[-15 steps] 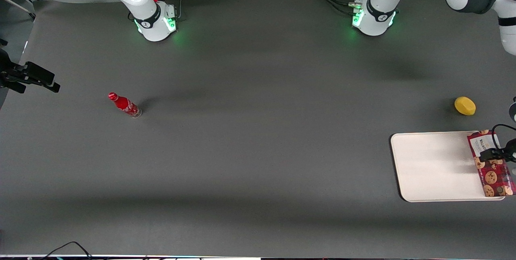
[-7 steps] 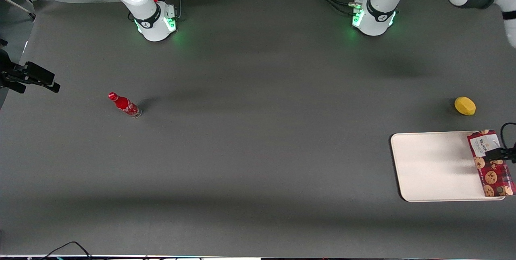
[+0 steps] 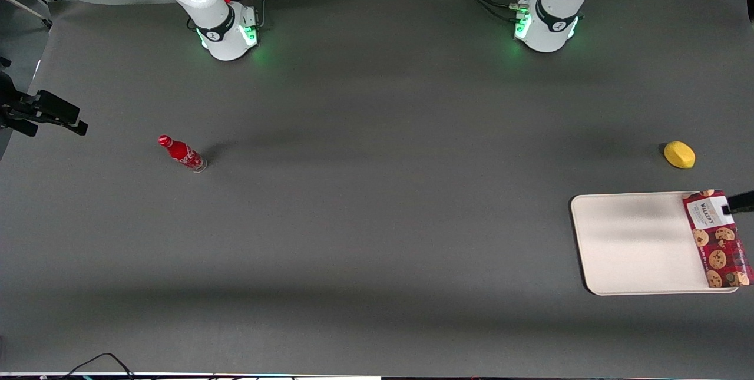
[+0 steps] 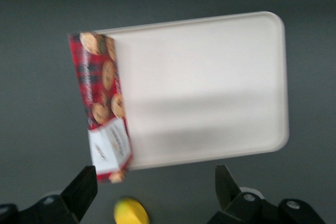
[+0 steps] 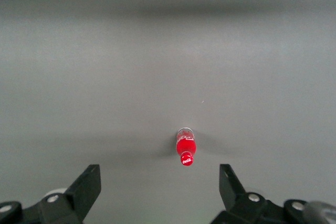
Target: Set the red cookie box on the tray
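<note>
Toward the working arm's end of the desk, I see the cookie box [image 3: 717, 238] lying flat along one short edge of the tray [image 3: 636, 244], with its long side overlapping the tray's rim on the side nearest the desk's end. The box's white label faces up at the end farther from the front camera. In my wrist camera the box [image 4: 101, 104] runs along the tray's [image 4: 210, 87] short edge, with nothing touching it.

My gripper [image 4: 152, 187] hangs high above the desk, clear of the box, and its jaws are spread wide with nothing between them; both dark fingers [image 4: 84, 186] show apart from each other. From the front, only a dark tip of the gripper [image 3: 741, 201] pokes in at the frame's edge, near the labelled end of the box.

A yellow lemon-like thing [image 3: 679, 154] sits on the desk near the tray's corner, farther from the front camera than the tray. A small red bottle [image 3: 181, 153] stands well off toward the parked arm's end of the desk.
</note>
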You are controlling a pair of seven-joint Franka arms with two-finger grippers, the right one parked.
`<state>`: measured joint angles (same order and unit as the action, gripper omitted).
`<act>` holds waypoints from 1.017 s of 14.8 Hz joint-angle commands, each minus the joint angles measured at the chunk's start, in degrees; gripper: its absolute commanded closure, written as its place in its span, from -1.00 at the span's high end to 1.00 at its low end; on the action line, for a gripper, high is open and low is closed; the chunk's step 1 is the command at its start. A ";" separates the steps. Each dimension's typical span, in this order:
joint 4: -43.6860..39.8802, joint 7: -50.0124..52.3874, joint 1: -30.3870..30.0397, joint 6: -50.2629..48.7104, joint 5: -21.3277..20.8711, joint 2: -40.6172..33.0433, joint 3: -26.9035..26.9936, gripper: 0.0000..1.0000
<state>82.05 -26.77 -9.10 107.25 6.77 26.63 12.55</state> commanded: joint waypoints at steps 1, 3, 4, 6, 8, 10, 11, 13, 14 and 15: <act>3.63 17.32 4.80 -10.02 -6.31 -9.73 -5.22 1.00; 9.06 22.70 4.80 -10.14 -7.55 -16.31 -10.07 1.00; 11.96 25.42 4.71 -9.87 -7.73 -19.40 -12.61 1.00; 15.92 27.73 4.71 -9.69 -7.73 -23.63 -14.91 1.00; 21.71 27.73 4.71 -7.33 -7.73 -28.10 -15.36 1.00; 25.34 27.91 4.71 -6.53 -7.65 -31.46 -16.41 1.00; 25.00 27.91 4.71 -6.70 -7.64 -31.29 -16.50 1.00; 22.73 27.39 4.62 -7.14 -7.21 -29.55 -16.50 1.00; 20.54 27.29 4.71 -7.75 -7.21 -28.14 -16.50 1.00; 19.39 26.95 4.71 -7.84 -7.21 -27.34 -16.50 1.00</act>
<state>104.32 0.06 -4.11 99.32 -0.16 -2.67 -3.51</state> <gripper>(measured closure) 0.000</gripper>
